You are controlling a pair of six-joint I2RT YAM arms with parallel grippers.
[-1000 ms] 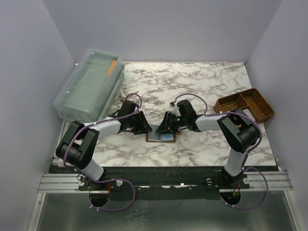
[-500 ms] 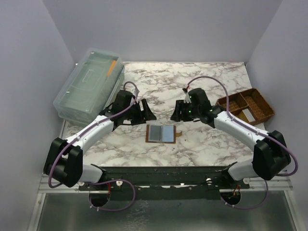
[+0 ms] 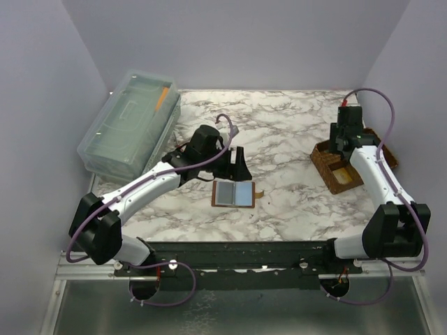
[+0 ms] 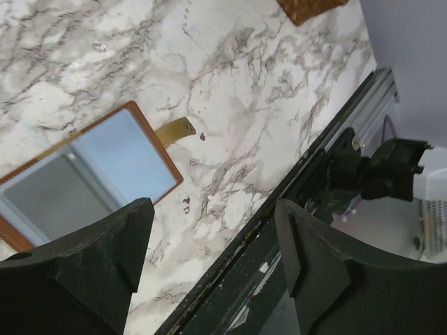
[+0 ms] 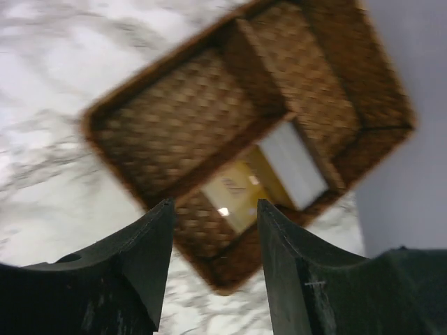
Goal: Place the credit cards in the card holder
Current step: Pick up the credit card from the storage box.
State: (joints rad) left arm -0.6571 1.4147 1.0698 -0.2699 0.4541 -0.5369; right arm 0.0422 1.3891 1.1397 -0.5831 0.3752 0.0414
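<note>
- Walls (image 3: 244, 42): plain pale lavender, closing in the table on the left, far and right sides.
- Table (image 3: 293, 132): white marble pattern with grey veins. A few small dark specks lie near the holder.
- Rail (image 3: 91, 264): an aluminium strip along the near edge, with both arm bases beside it.
- Bin (image 3: 129, 125): clear plastic with a lid, at the far left corner, partly over the table's edge.
- Basket (image 3: 323, 155): brown, woven and divided, at the right edge of the table.
- Left gripper (image 4: 213, 237): jaws wide apart with nothing between them, hanging just beyond the holder.
- Right gripper (image 5: 215, 230): jaws partly open and empty, above the basket.
- Holder (image 3: 234, 193): lies open and flat near the table's middle front, grey-blue inside facing up. Its tan tab (image 4: 174, 129) points right.
- Cards (image 5: 293, 164): a pale one and a yellowish one lie in one narrow basket compartment, well apart from the holder.
</note>
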